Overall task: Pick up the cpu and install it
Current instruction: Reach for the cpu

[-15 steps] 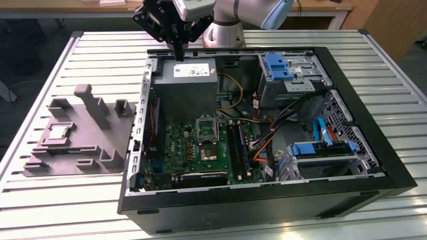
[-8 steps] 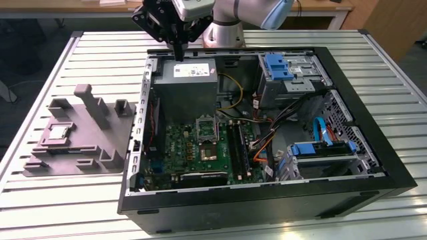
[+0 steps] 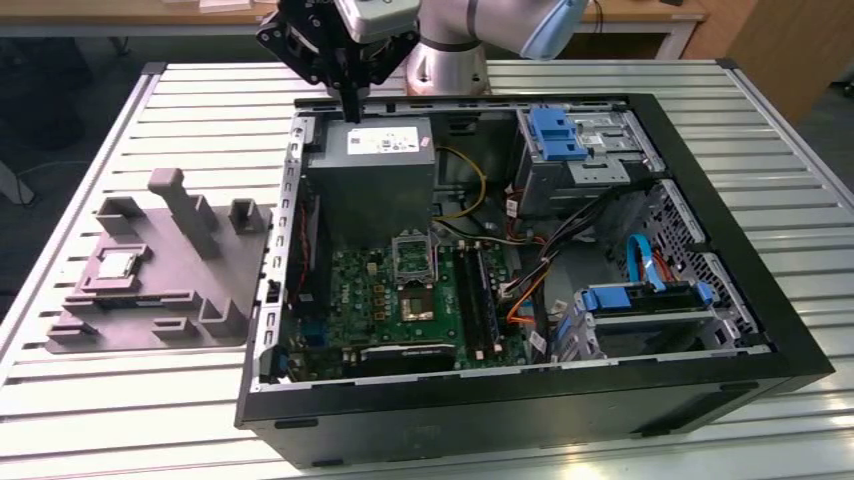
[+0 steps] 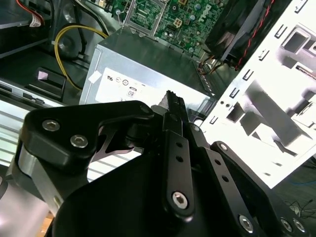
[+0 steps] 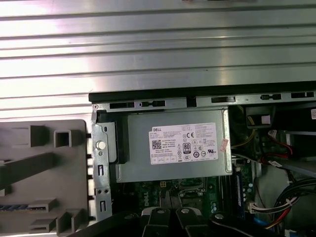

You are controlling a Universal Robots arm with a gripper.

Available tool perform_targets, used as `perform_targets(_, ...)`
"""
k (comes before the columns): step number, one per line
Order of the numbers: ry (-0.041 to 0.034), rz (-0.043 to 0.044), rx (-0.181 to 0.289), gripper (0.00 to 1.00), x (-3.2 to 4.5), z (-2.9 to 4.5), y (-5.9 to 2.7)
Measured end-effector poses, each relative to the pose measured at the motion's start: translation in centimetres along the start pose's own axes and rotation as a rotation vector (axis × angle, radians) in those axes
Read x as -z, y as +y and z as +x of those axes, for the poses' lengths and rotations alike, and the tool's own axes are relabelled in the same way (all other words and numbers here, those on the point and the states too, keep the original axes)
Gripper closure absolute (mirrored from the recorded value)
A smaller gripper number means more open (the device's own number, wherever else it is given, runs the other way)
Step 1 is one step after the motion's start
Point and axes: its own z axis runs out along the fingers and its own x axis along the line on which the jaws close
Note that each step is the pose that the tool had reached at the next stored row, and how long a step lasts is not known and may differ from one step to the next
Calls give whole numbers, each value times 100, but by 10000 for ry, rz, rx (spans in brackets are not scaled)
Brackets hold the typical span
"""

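The cpu [image 3: 118,264], a small pale silvery square, lies in a recess of the grey plastic fixture [image 3: 200,300] on the exterior view's left, outside the computer case. My gripper [image 3: 350,104] hangs above the far edge of the grey power supply [image 3: 374,170], well away from the cpu. Its two dark fingers [image 4: 174,111] stand pressed together, shut, with nothing between them. The dark metal-framed socket [image 3: 414,256] sits on the green motherboard [image 3: 387,310] just in front of the power supply. In the first wrist view the fixture [image 5: 44,173] lies beside the case wall.
The open black case [image 3: 747,290] holds blue drive brackets [image 3: 554,132], a second drive cage [image 3: 641,300], and yellow, orange and black cables [image 3: 534,270]. It rests on a slatted metal table [image 3: 134,420]. The arm's base [image 3: 447,70] stands behind the case.
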Motion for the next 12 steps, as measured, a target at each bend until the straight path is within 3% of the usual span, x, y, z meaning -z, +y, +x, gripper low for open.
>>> perform_targets(12, 3, 1, 0, 89, 1, 77, -6)
